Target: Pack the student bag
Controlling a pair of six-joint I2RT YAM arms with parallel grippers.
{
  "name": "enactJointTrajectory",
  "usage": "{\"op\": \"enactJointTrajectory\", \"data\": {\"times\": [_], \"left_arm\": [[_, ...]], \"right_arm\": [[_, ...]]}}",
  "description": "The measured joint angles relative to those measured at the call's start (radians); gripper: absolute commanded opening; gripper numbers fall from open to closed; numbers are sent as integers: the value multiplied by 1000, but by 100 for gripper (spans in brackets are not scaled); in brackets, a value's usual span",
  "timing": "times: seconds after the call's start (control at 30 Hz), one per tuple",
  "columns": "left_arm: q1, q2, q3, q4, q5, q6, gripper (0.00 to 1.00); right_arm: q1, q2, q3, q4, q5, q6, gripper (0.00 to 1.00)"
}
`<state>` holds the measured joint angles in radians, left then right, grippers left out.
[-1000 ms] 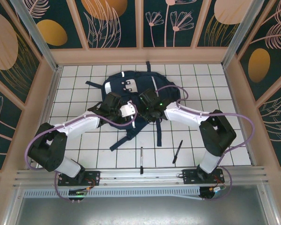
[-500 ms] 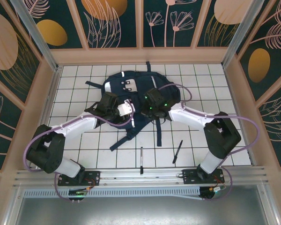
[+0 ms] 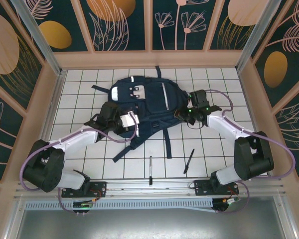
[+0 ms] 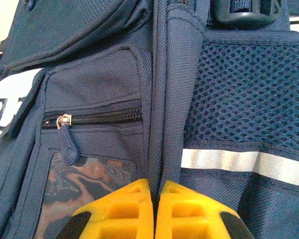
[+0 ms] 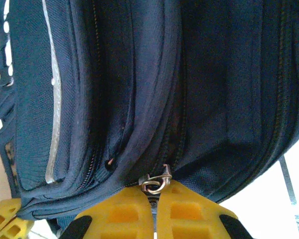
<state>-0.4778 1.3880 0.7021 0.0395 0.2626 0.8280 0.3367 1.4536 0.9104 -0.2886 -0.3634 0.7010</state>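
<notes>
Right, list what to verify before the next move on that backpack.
1. Hold by left fingers on the side seam of the student bag: ok, shut on it.
2. Hold by right fingers on the metal zipper pull: ok, shut on it.
3. Compartment open for packing: not ok, the zips in view look closed.
4. Near pen and right pen lying free on the table, clear of both arms: ok.
5. Straps free of the arms: cannot tell.
</notes>
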Motion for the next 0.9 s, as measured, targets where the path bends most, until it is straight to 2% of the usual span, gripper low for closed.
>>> {"op": "enactJointTrajectory", "data": {"times": [0.23,0.37,0.47,0.63,0.9], "left_arm": [[84,-4,-3,-22,-6,59,0],[94,-4,10,-55,-2,62,0],[94,-4,22,-69,0,61,0],[94,-4,27,-76,0,57,0],[94,-4,34,-84,11,35,0]], "right_arm": [[-44,-3,8,-91,-38,-214,37],[-11,-27,11,-126,-8,-318,45],[58,-37,12,-129,27,-360,46],[182,-4,53,-135,129,-360,41],[221,122,130,-138,277,-337,40]]}}
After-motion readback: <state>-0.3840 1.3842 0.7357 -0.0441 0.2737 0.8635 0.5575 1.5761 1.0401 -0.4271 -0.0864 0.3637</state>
